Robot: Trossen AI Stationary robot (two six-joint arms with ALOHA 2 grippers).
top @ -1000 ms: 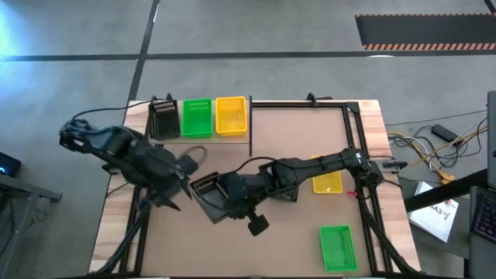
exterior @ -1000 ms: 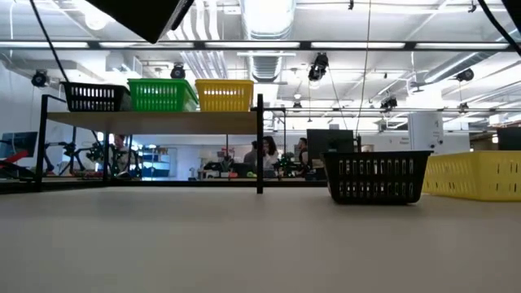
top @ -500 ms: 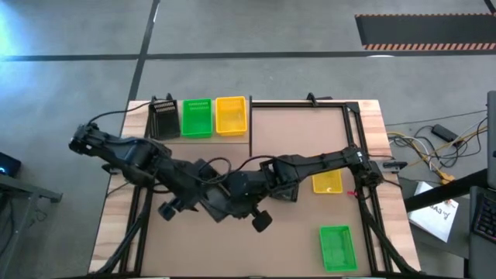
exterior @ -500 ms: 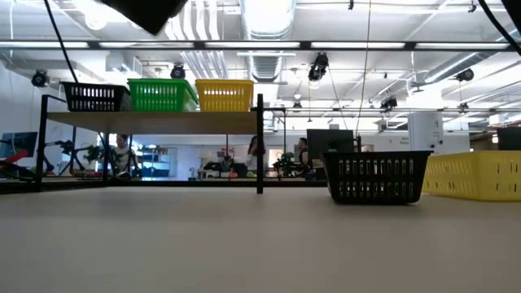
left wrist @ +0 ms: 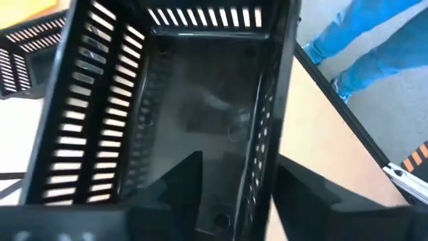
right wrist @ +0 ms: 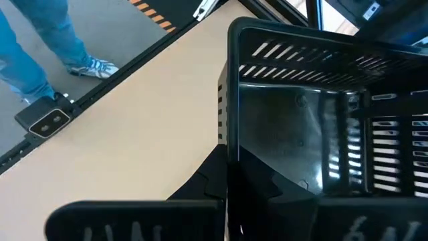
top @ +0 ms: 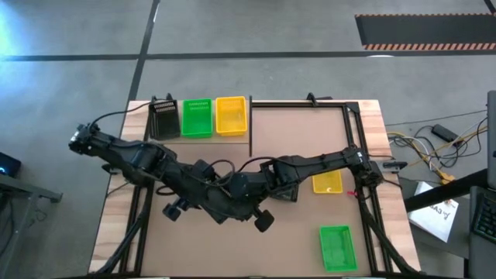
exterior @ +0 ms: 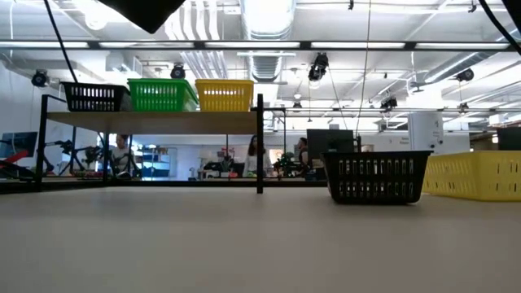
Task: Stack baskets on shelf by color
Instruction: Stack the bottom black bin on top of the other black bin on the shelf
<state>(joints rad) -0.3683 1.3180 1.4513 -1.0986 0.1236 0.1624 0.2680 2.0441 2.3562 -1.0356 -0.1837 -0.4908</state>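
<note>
Along the far left of the table (top: 310, 139), seen from above, three baskets sit in a row on the pale shelf (top: 141, 116): a black basket (top: 163, 118), a green basket (top: 196, 118) and a yellow basket (top: 230, 115), each with nothing inside that can be seen. Another yellow basket (top: 327, 183) lies beside the right arm, and a second green basket (top: 336, 247) rests near the table's front right corner. Both arms meet over the table's middle, where the left end effector (top: 200, 201) and the right end effector (top: 236, 194) crowd around a dark basket that is hard to pick out. At table height, the shelf (exterior: 155, 122) carries the same three baskets, while a black basket (exterior: 376, 176) and a yellow one (exterior: 475, 175) stand on the table before an open workshop with people far behind. Past the left wrist, the left end effector (left wrist: 231, 177) has its fingers closing around one wall of the held black basket (left wrist: 200, 100), which is empty. Past the right wrist, the right end effector (right wrist: 231, 177) grips the basket's rim (right wrist: 294, 33); blue-trousered legs of a person (right wrist: 33, 47) stand beyond the table.
</note>
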